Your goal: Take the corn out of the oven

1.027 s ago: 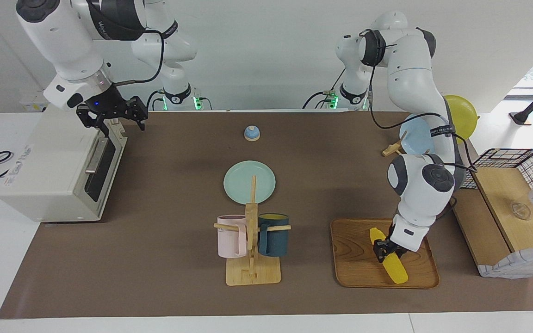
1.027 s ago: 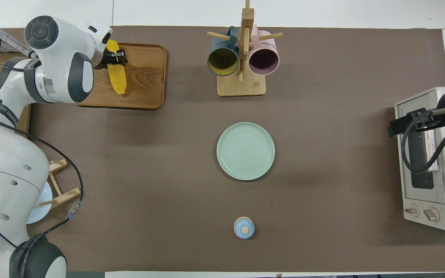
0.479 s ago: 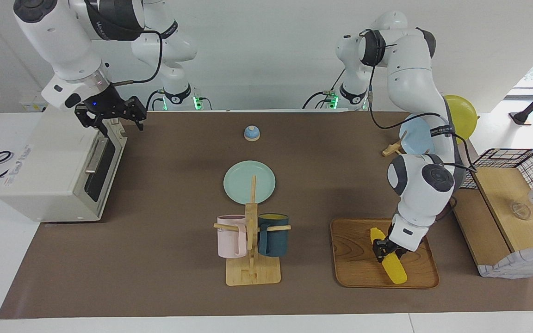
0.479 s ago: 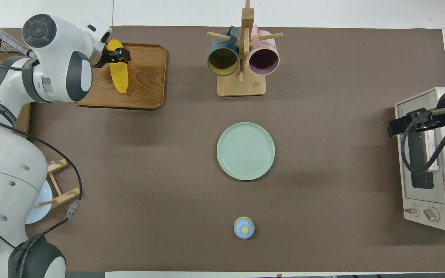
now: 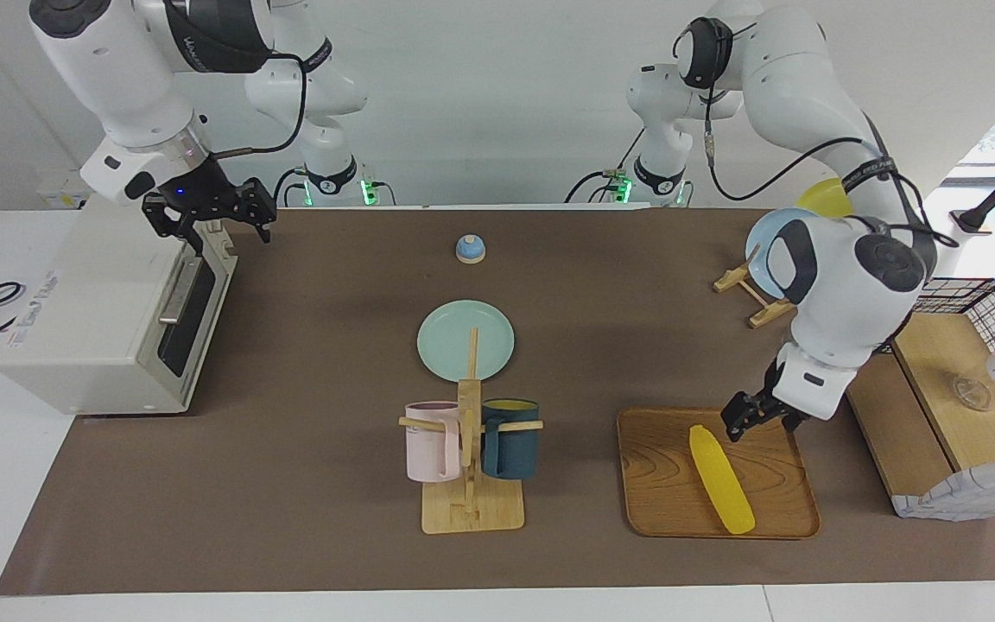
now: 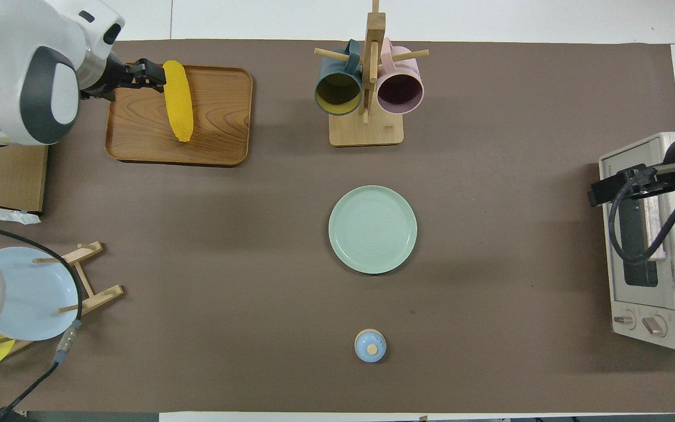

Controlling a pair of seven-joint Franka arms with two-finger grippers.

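Brown table mat: corn (image 5: pixel 721 479) lies free on the wooden tray (image 5: pixel 662 510), and the oven (image 5: pixel 109 320) door is up, so extraction looks done; next is retracting the left arm. Left gripper (image 5: pixel 752 413), clamped on it a second ago, now hangs unclenched and raised at the cob's 1 o'clock; right gripper (image 5: pixel 208 216) holds spread and empty over the oven's top edge.
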